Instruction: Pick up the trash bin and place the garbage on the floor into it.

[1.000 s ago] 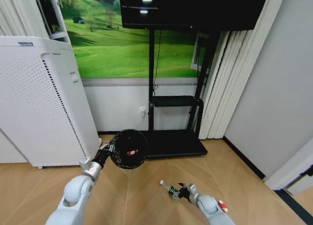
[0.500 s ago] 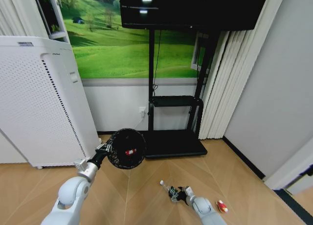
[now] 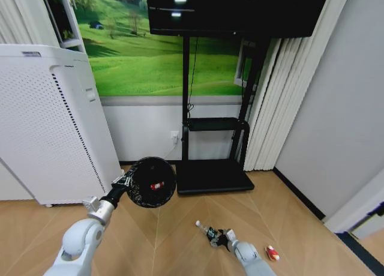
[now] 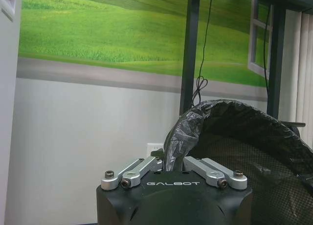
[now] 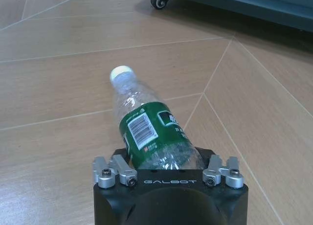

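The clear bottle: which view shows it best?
The right wrist view: the bottle lies between the right claw's fingers, green label and white cap plain. The head view shows it tiny on the floor; the left wrist view shows the trash bin.

Setting: staged living room or demo room. Herringbone wood floor (image 3: 180,228), meadow wall mural (image 3: 144,54), black screen on wheeled stand (image 3: 213,168), pleated curtains (image 3: 273,102), tall white air purifier (image 3: 48,126).

Can (image 3: 157,185) in trash bin (image 3: 139,195) (bottle (image 3: 207,231) rightward, on floor (image 3: 174,240)).
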